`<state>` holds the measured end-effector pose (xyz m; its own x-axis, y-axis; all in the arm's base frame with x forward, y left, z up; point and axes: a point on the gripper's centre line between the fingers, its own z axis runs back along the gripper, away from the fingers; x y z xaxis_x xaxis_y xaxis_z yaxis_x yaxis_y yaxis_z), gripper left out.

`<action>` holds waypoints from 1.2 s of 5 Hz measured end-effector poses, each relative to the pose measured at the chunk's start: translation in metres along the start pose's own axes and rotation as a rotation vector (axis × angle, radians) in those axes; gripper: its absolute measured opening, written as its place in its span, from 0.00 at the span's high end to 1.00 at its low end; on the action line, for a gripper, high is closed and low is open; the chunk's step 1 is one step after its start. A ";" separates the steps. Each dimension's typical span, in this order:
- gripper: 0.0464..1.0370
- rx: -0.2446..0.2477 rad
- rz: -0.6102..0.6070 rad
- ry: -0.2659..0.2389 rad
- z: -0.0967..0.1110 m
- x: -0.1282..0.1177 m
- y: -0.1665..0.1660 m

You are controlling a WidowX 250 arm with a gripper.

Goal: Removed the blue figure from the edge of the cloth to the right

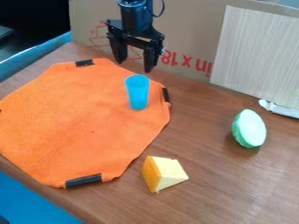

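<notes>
Cardboard [196, 24] with red lettering [186, 60]

Above the gripper [135, 65], we lose the arm [133, 15] past the top edge. Below and left of the gripper, we see the orange cloth [76, 118] cut off; to its right, so is the pale board [257, 52]. Far below, we can't identify the dark corner thing [3, 220].

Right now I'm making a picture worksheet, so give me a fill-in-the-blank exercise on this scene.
The blue cup stands on the ____ cloth. In the picture, the green half-round piece lies to the ____ of the cloth. The tape strips along the cloth's edge are ____. The claw is ____, its fingers apart.
Missing words: orange; right; black; open.
</notes>
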<state>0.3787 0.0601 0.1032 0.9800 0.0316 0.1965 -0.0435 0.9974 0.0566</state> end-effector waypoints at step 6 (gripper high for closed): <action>0.04 -0.023 0.010 0.095 -0.027 -0.010 0.014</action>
<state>0.3732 0.0759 0.0753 0.9935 0.0462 0.1036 -0.0498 0.9982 0.0328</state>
